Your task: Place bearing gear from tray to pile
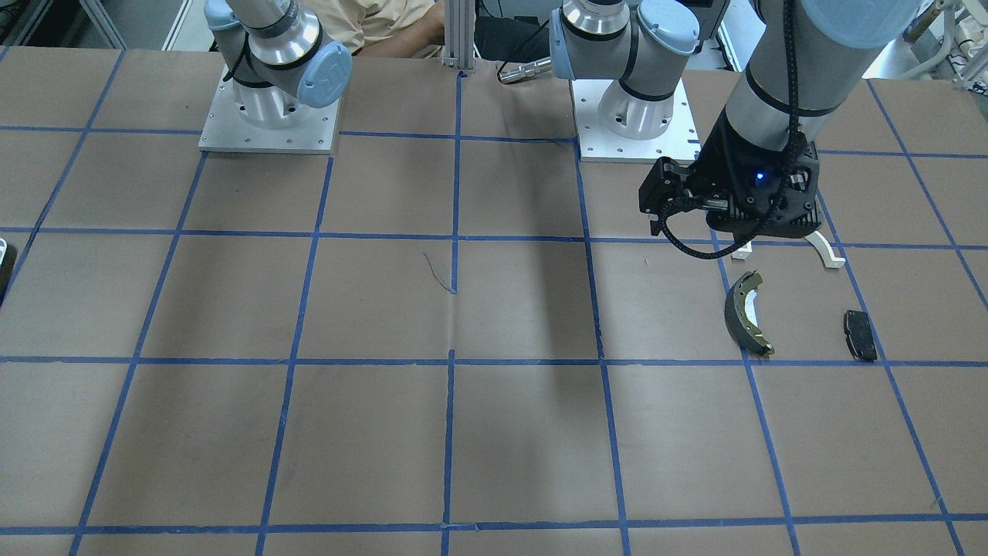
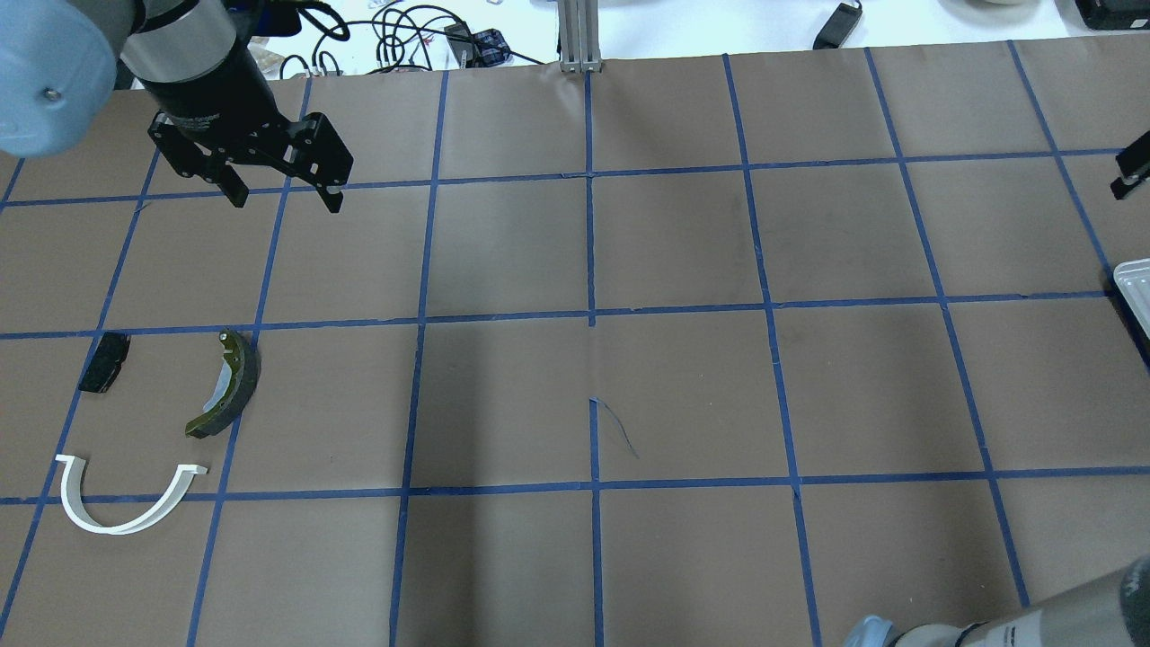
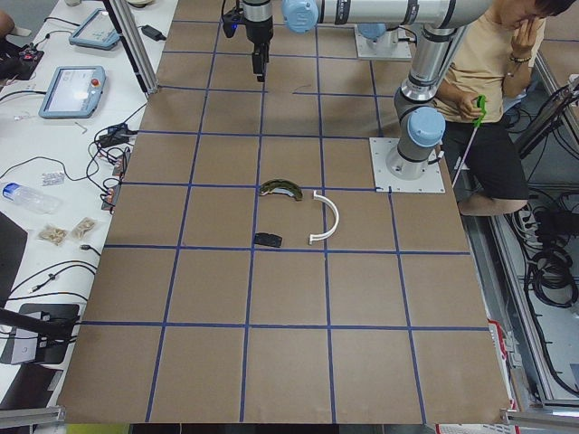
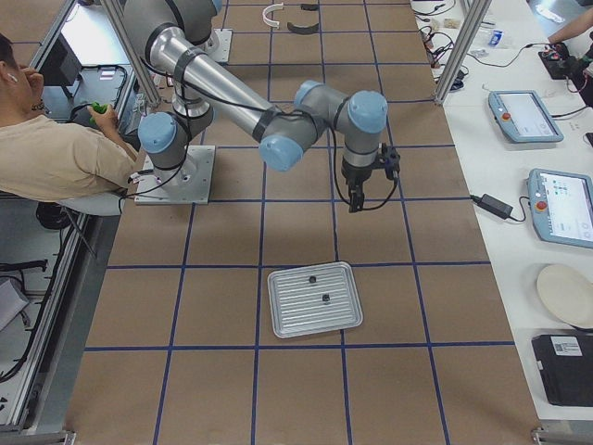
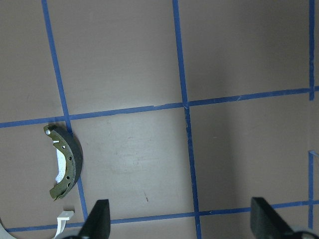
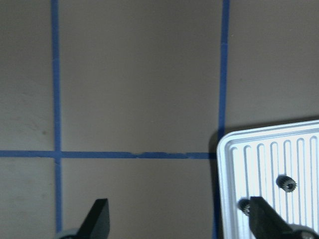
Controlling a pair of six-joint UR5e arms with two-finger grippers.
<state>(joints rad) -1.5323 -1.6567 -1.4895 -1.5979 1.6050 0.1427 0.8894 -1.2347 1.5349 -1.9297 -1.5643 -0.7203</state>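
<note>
Right gripper (image 6: 182,225): my fingers spread wide, empty, hanging over bare table just off the corner of the ribbed metal tray (image 6: 259,159). Two small bearing gears (image 6: 287,184) lie in that tray, near each other, not touching.

Left gripper (image 5: 182,224): spread, empty, raised near the pile (image 1: 745,309). Pile consists of an olive brake shoe (image 5: 65,164), a white arched strip (image 2: 112,530) and a black pad (image 2: 103,362), all apart.
</note>
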